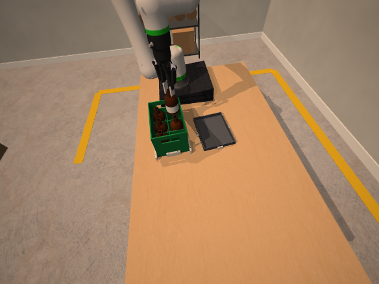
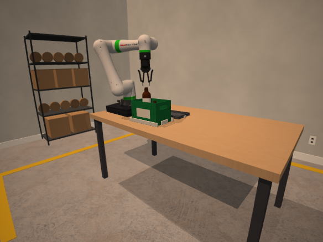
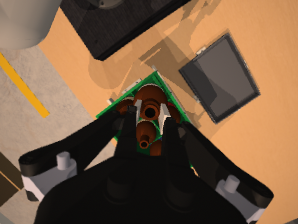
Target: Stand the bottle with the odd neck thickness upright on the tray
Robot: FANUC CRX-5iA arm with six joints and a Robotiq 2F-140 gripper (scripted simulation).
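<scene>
The gripper [image 1: 169, 89] [image 2: 146, 84] [image 3: 150, 111] is shut on the neck of a brown bottle [image 1: 171, 101] [image 2: 146, 95] [image 3: 150, 95] with a white label. This bottle is upright, raised partly out of the green crate [image 1: 176, 146] [image 2: 163, 113] [image 3: 159, 79] at its back right corner in the top view. Its label shows above the rim; its base is hidden. Other brown bottles [image 1: 158, 115] [image 1: 176, 124] [image 3: 145, 132] stand lower in the crate. The dark tray [image 1: 219, 131] [image 2: 181, 114] [image 3: 227, 75] lies beside the crate, with nothing on it. Differences in neck thickness cannot be told.
The black robot base block [image 1: 198, 78] [image 2: 119, 109] [image 3: 100, 40] stands just behind the crate. The crate's green walls and dividers surround the raised bottle's lower part. The tray has a low raised rim. A shelf rack [image 2: 58, 63] stands behind the robot, off the table.
</scene>
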